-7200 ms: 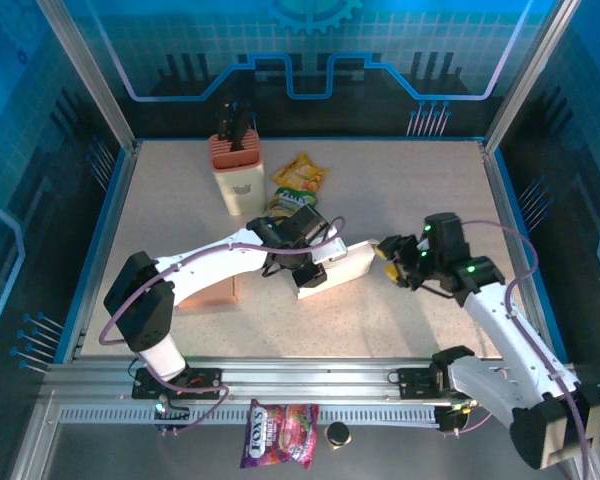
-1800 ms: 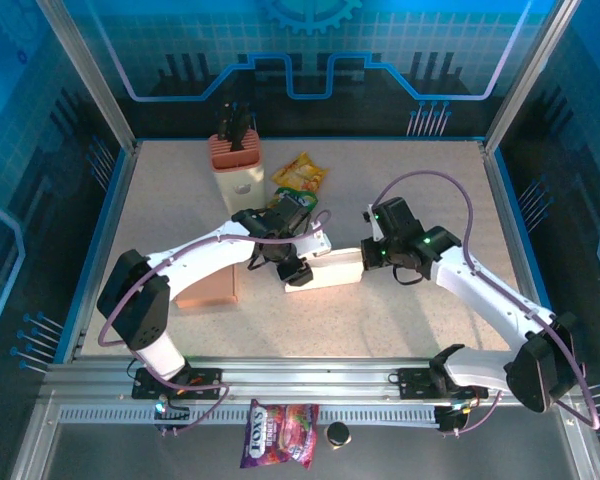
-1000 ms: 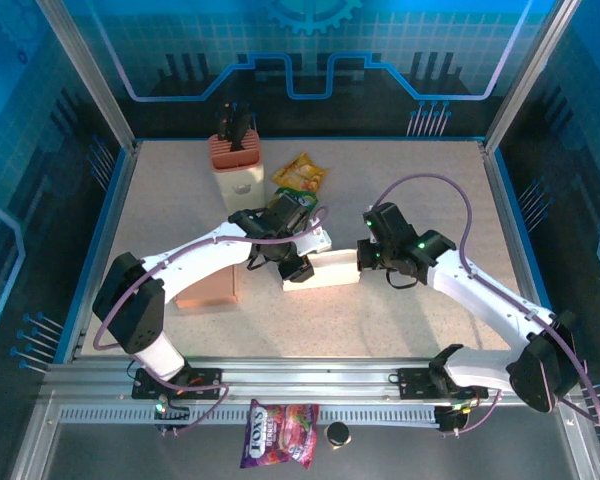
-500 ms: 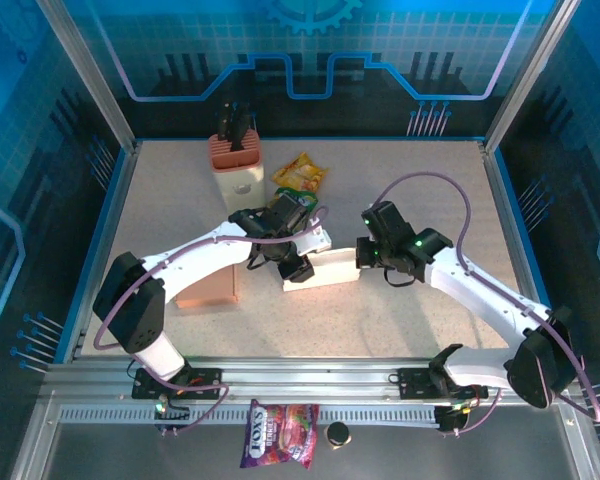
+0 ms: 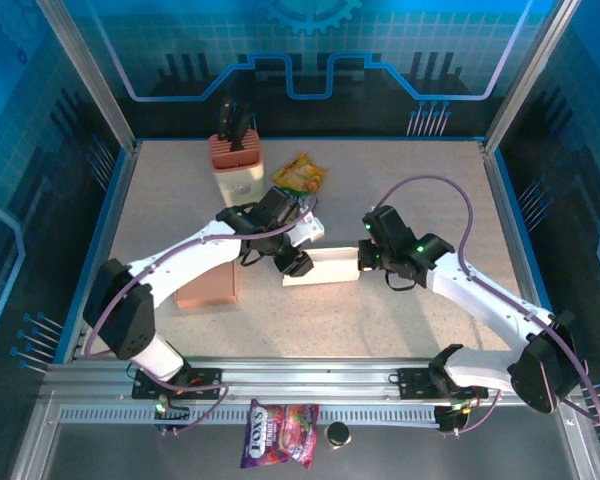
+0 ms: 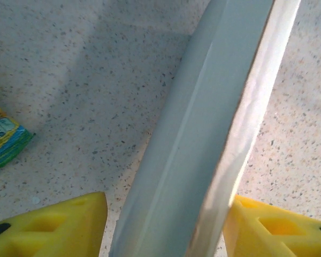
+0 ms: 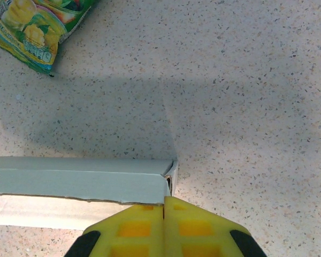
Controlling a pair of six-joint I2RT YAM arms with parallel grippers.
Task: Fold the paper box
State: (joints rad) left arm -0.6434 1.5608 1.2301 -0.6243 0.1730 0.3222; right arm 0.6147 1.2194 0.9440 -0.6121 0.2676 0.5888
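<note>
Speckled tabletop (image 5: 430,190) within blue walls (image 5: 400,30): left jaws apart astride the paper box (image 5: 325,268), right jaws together.

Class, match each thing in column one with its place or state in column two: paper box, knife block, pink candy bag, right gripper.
Column one:
1 paper box
2 knife block
3 pink candy bag
4 right gripper

Column two:
A fingers shut together
B standing upright near the far edge of the table
C lying on the near ledge, in front of the rails
D lying in the middle of the table

Pairs: 1-D, 2-B, 3-C, 4-A
</note>
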